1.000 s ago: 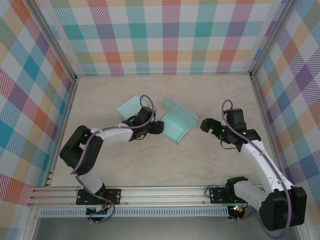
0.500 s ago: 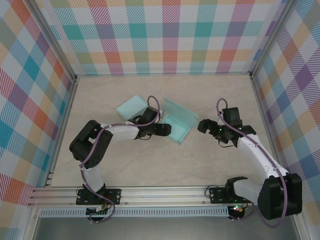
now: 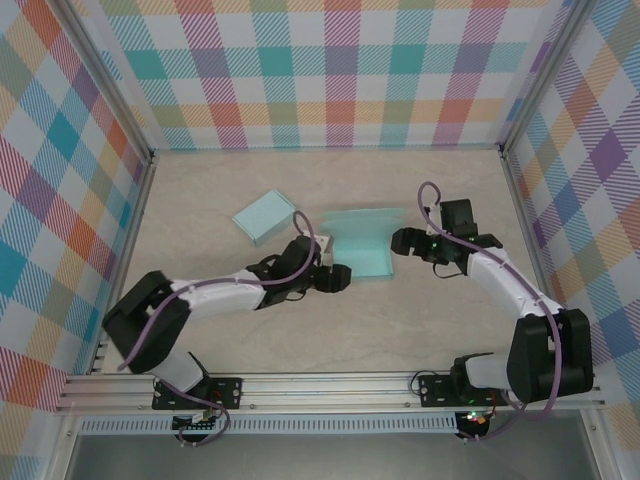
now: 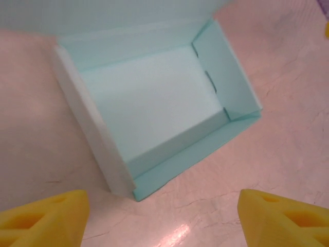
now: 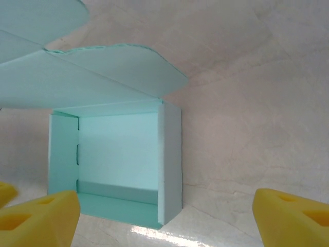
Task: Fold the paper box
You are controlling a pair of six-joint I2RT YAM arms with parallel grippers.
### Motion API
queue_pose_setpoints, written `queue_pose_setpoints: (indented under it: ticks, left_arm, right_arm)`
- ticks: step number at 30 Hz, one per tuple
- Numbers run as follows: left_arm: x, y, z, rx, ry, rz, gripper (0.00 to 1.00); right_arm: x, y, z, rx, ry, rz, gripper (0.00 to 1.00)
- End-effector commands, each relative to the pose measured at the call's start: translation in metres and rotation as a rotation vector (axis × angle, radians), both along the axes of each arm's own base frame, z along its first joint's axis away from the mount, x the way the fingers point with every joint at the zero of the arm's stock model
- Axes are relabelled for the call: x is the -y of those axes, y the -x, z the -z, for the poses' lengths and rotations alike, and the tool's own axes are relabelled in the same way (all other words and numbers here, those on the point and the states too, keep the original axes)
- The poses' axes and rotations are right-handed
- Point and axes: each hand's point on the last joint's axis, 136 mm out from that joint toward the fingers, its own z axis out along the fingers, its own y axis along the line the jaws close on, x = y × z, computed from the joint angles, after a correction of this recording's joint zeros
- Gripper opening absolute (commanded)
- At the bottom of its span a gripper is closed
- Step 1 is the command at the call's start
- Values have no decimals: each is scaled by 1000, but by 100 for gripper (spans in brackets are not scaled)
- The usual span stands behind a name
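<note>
The paper box (image 3: 360,256) is a mint-green open tray in the middle of the table, its lid flap (image 3: 366,221) standing up along the far side. My left gripper (image 3: 340,278) sits at the box's near left corner, open with nothing between its yellow fingers (image 4: 46,218). In the left wrist view the box (image 4: 154,108) lies just ahead, clear of the fingers. My right gripper (image 3: 397,242) is at the box's right end, open and empty. In the right wrist view the box (image 5: 118,164) shows its hollow inside, with the lid flap (image 5: 97,77) spread above.
A second flat mint-green box (image 3: 265,215) lies to the back left of the first. Checkered walls (image 3: 320,70) close in the table on the left, back and right. The marble tabletop (image 3: 330,330) stretches bare from the box to the arm bases.
The box has turned to lie square with the table. My left gripper swung from its left side to its near corner. My right gripper moved in toward its right end.
</note>
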Motion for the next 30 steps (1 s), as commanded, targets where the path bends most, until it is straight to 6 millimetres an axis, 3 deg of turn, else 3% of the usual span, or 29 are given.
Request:
queue_pose_setpoints:
  ticks: [1,6,11,18,30]
  left_arm:
    - [-40,-32,-38,163,-67,-124,76]
    - [-67,-68,-45,210,-166,-138,78]
    - [-55,-80,-41,295,-243,-27,79]
    - [-41,-96,-32,326,-249,63,77]
    - [-26,-120,-25,325,-294,100,69]
  right_arm:
    - [-3,-10,-21,130,23,-74,86]
    - [-1,-20,-32,249,63,-113,84]
    - [-9,-30,-36,316,75,-211,84]
    - [-17,-43,-26,349,97,-313,84]
    - [-19,-73,-11,369,90,-366,84]
